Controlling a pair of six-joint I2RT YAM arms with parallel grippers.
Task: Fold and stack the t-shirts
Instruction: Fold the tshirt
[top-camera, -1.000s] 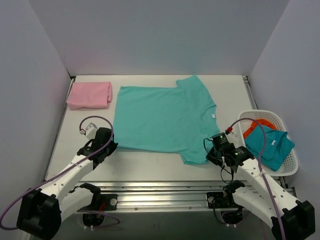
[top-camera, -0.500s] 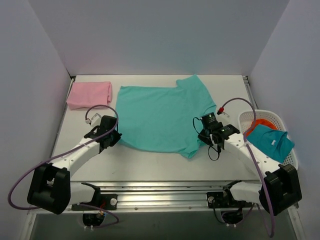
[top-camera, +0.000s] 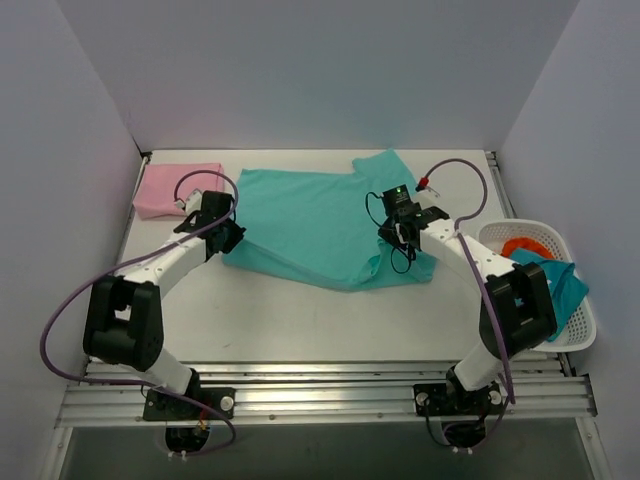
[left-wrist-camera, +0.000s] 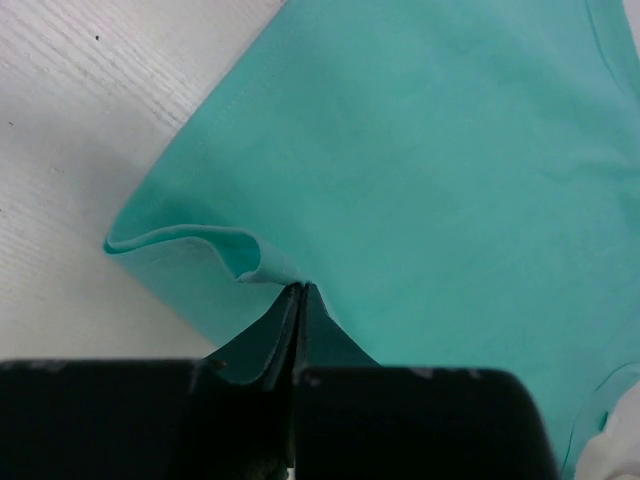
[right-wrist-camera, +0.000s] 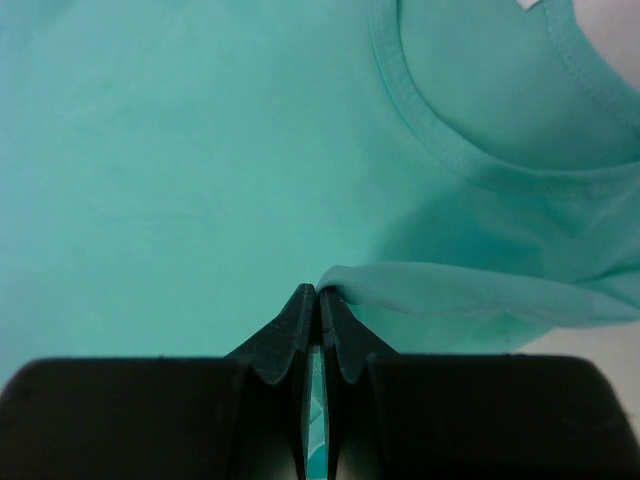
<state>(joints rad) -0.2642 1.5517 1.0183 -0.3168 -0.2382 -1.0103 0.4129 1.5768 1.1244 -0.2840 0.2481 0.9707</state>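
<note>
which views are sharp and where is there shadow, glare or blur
Top external: even, diffuse light, no glare, only faint shadows on the white table beside the light turquoise-green cloth t-shirt. Left wrist: cloth fairly crisp, the black left gripper a dark, soft-edged mass at the bottom. Right wrist: the collar stitching is sharp, the right gripper likewise dark and slightly blurred.

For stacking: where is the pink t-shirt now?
Top view: the pink t-shirt lies folded in the far left corner of the table, beside the turquoise t-shirt.
</note>
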